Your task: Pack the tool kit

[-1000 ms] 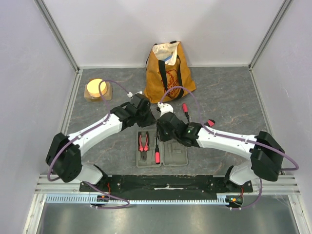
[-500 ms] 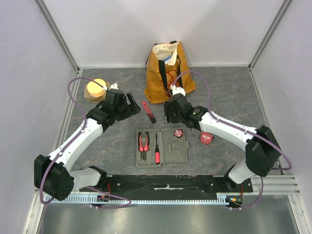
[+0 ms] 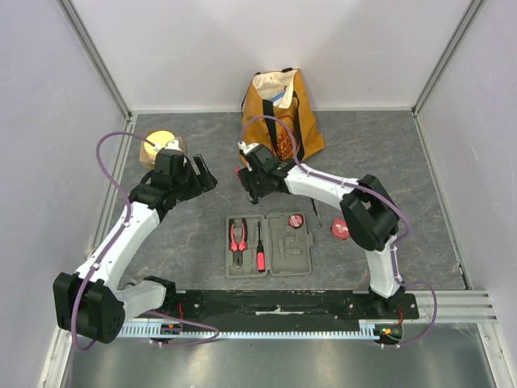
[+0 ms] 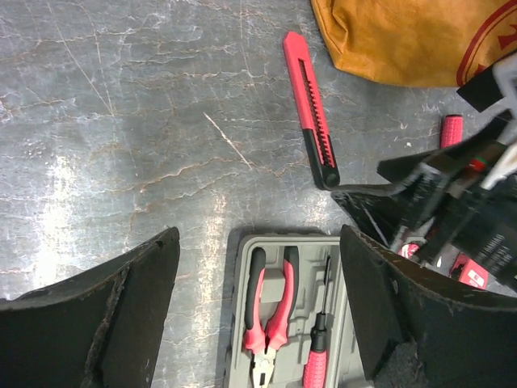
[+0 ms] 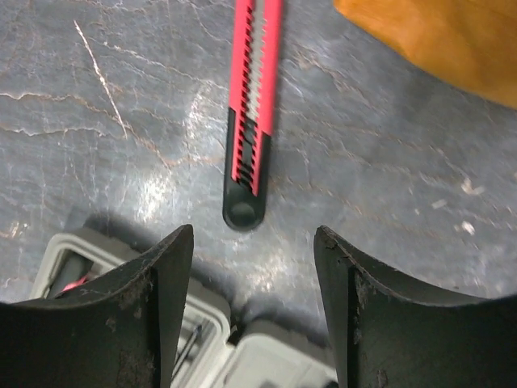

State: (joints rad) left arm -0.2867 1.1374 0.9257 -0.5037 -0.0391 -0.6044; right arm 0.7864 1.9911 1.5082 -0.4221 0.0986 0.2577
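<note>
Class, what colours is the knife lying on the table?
The knife is red with a black end; right wrist view.

table [image 3: 388, 162]: grey marbled | on it: open case [image 3: 296, 255], knife [image 4: 309, 109], tape measure [image 3: 340, 229], tote bag [image 3: 279, 121], block [image 3: 159, 146]

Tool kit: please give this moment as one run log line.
case: open, pliers and screwdriver inside | knife: on table, outside case | right gripper: open, above knife end | left gripper: open, empty
</note>
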